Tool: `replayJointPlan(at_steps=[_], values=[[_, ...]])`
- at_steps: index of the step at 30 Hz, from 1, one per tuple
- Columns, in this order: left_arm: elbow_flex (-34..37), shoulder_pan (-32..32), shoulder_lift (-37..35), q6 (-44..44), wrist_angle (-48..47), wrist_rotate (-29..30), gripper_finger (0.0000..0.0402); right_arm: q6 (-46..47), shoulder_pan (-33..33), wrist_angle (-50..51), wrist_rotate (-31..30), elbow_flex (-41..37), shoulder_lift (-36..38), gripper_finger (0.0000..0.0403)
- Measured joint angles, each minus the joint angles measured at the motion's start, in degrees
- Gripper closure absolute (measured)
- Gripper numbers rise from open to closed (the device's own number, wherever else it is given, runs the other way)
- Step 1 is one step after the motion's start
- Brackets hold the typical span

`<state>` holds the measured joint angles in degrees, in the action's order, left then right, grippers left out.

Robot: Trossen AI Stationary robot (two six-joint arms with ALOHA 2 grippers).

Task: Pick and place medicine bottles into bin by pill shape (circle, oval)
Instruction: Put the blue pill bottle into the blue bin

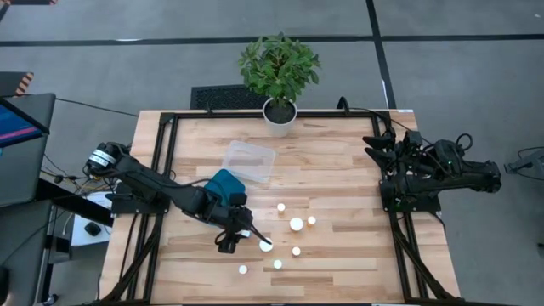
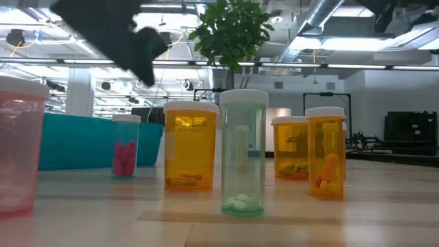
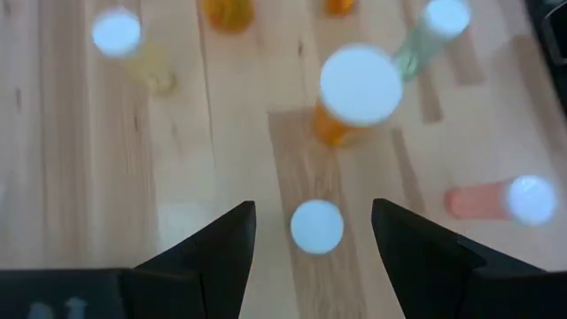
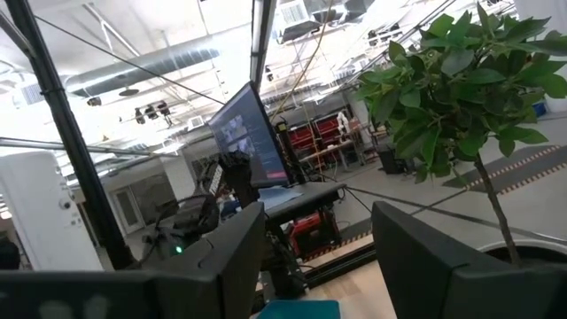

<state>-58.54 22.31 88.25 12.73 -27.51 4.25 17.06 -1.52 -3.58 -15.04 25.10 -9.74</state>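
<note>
A pale wooden counter (image 1: pixel 340 246) sits in an open workshop, a potted plant (image 1: pixel 279 72) at its far edge. Going left to right: the left tool (image 3: pixel 312 232) hangs low over the counter, its fingers parted and gripping nothing — set that way, I judge, to drop around a cap. Directly between those fingers stands one small white-capped bottle (image 3: pixel 316 225), not yet touched. Beside the left arm lie a teal bin (image 1: pixel 226 184) and a clear bin (image 1: pixel 250 160), presumably the sorting targets. Beyond the tool the other medicine bottles (image 1: pixel 296 224) stand scattered upright. The right tool (image 4: pixel 314 257) waits at the counter's right edge, open and empty, well apart from every bottle.
</note>
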Motion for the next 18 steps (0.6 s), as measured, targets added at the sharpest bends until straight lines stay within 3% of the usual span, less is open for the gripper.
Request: replayJointPlan(at_steps=[4, 18], values=[[2.57, 0.00, 0.00, 0.44, 5.12, -0.42, 0.0181, 0.60, 0.00, 0.01, 0.02, 0.00, 0.00, 0.0186], [3.39, -0.09, -0.02, -0.63, 9.53, 1.15, 0.0181, 0.97, 0.00, 0.01, 0.02, 0.00, 0.00, 0.0187]])
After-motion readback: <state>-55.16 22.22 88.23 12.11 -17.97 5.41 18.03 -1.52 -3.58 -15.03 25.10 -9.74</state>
